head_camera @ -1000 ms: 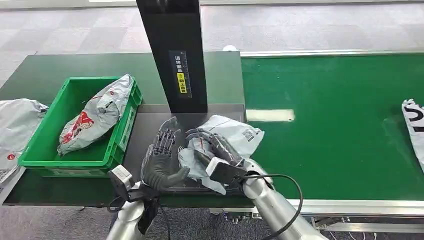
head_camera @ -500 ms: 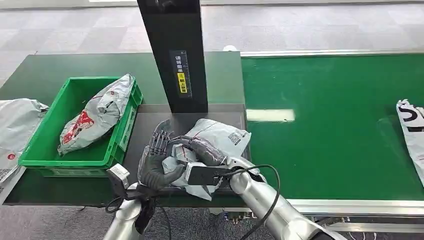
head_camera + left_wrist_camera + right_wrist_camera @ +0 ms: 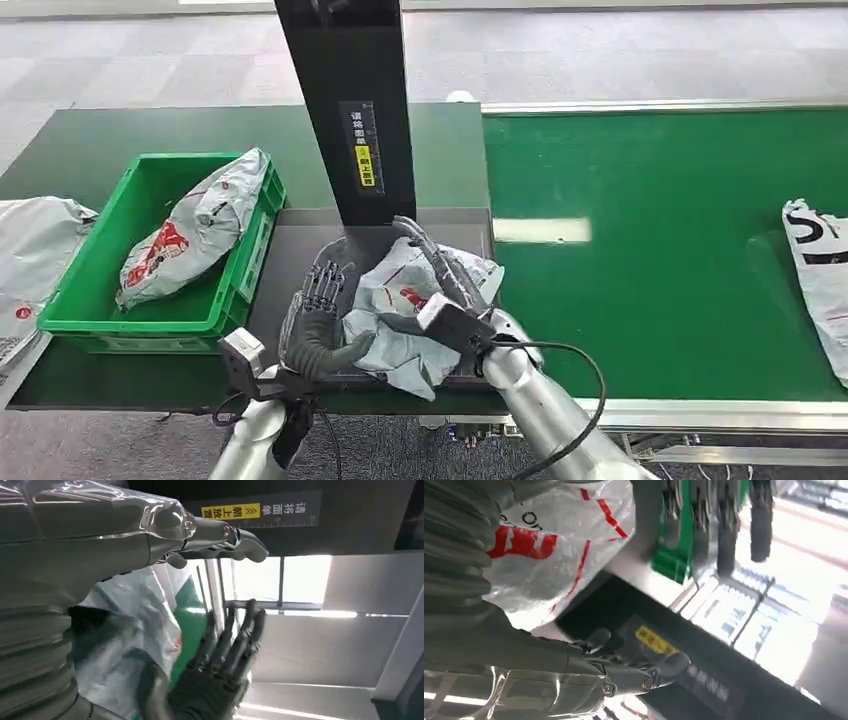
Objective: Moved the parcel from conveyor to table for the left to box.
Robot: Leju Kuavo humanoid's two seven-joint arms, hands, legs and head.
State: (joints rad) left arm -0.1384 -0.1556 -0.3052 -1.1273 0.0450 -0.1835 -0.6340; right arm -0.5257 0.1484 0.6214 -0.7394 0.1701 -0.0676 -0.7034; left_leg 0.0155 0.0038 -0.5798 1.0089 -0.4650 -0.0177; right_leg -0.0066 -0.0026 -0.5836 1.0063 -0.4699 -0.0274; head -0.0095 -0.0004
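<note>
On dark tray (image 3: pixel 290 250), crumpled parcel (image 3: pixel 415 320), green conveyor (image 3: pixel 660 240), grey floor (image 3: pixel 150 60)

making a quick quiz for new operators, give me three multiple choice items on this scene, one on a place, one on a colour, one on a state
1. Where does the parcel between the robot's hands lie?
A. in the crate
B. on the dark tray by the black post
C. far along the belt

2. What colour is the crate?
A. green
B. blue
C. yellow

3. How is the right hand?
A. fist on the belt
B. fingers stretched over the parcel
C. hanging by the floor

Answers:
1 B, the parcel sits on the tray at the foot of the post.
2 A, its walls are green.
3 B, its fingers lie extended over the parcel.
</note>
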